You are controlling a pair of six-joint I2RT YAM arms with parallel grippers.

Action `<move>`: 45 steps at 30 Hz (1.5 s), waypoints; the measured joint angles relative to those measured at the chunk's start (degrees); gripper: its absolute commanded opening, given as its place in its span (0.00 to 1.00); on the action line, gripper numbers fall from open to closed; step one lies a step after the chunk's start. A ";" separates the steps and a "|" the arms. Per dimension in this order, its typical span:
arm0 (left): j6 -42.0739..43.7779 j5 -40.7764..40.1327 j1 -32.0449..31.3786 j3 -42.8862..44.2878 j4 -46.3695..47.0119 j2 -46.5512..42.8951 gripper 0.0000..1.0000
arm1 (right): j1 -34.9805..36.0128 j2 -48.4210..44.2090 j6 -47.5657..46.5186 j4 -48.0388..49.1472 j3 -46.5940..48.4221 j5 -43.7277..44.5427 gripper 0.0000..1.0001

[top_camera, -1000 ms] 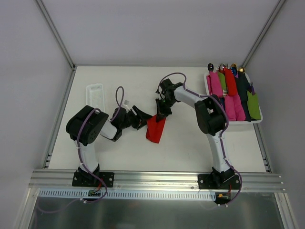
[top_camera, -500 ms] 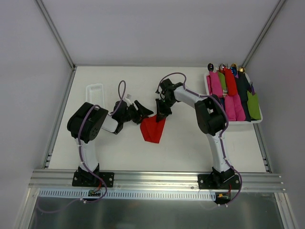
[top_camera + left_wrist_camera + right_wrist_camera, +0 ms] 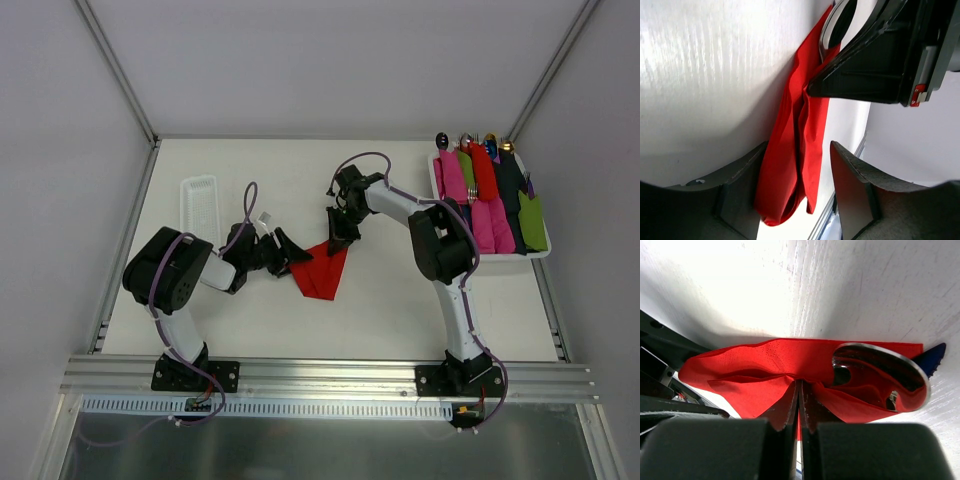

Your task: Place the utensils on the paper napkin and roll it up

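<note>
The red paper napkin (image 3: 320, 272) lies as a folded triangle mid-table. My right gripper (image 3: 337, 235) is shut on its upper fold (image 3: 800, 385); in the right wrist view, red paper bunches on both sides of the jaws. One of the utensils, a shiny spoon bowl (image 3: 880, 372), rests on the napkin beside that grip, and a dark blue tip (image 3: 931, 357) pokes out past it. My left gripper (image 3: 295, 258) is at the napkin's left corner. Its jaws stand apart with the napkin (image 3: 795, 145) hanging loosely between the fingers (image 3: 740, 185). The spoon's rim (image 3: 826, 30) shows under the right gripper (image 3: 880, 55).
A white ribbed tray (image 3: 199, 203) lies at the left, behind the left arm. At the far right, a white tray (image 3: 540, 255) holds several pink, red, green and dark rolled bundles. A metal rail runs along the near edge.
The left arm swung down and left, and its gripper now sits at the napkin's left corner. The napkin's left corner shifted a little left and down. The right gripper stayed put.
</note>
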 measured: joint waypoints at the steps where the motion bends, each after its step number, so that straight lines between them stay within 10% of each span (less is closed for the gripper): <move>1: 0.04 0.09 0.00 -0.37 -0.35 -0.44 0.51 | 0.00 0.00 0.00 0.00 0.00 0.00 0.01; 33: 14.19 -14.12 -4.85 9.84 -31.56 -7.52 0.00 | 0.00 0.00 -0.39 0.00 0.00 -0.07 0.01; 45: 19.43 -21.07 -10.75 14.86 -38.77 -10.12 0.06 | 0.02 0.00 -0.39 -0.02 0.00 -0.07 0.01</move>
